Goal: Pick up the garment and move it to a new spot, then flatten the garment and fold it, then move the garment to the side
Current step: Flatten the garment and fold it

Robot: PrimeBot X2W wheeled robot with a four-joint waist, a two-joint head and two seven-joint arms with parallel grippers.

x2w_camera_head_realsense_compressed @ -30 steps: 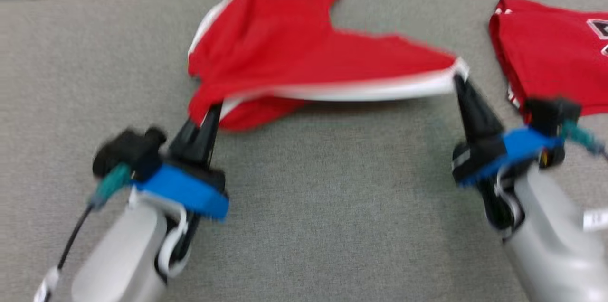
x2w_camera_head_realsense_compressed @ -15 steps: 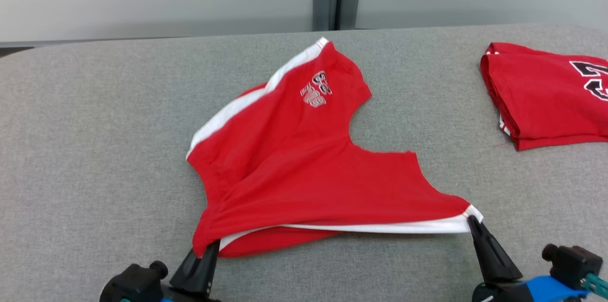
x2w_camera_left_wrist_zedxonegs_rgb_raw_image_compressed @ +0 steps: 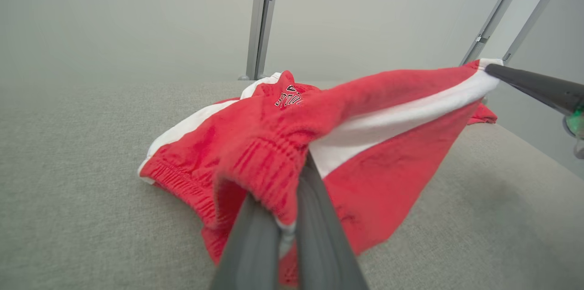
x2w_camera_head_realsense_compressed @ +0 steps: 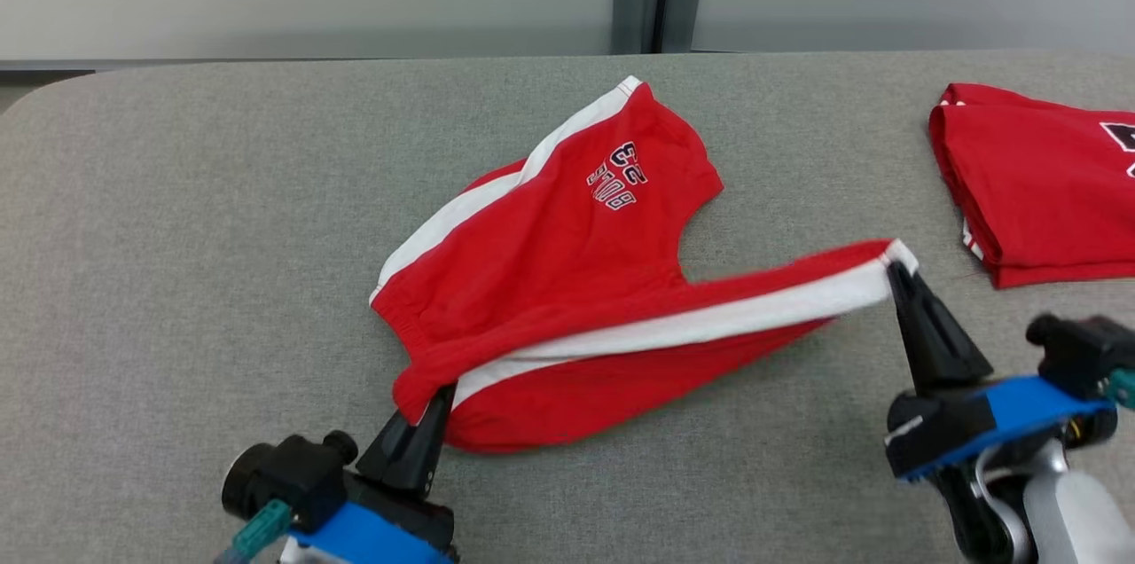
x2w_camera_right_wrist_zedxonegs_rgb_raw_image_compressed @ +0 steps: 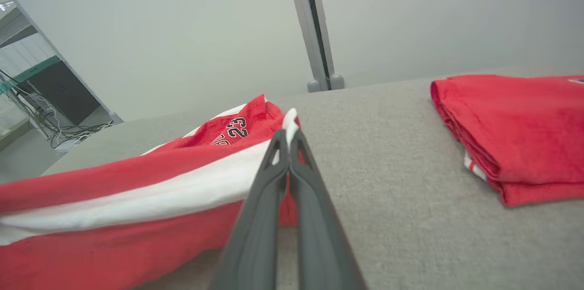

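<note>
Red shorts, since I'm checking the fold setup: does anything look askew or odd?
Yes: the red shorts are twisted. The left gripper pinches the waistband and the right gripper a hem corner, stretching one leg taut above the table while the other lies diagonal and rumpled. No damage visible.

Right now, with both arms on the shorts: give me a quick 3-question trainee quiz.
1. True or false: the right gripper hangs open, clear of the red shorts.
2. Which part of the shorts does the left gripper pinch? A) elastic waistband B) printed number C) nothing
3. Fill in: the folded red garment lies on the table to the robot's ____ of the shorts.
Key: 1 false, it is shut on a leg corner; 2 A; 3 right.
</note>
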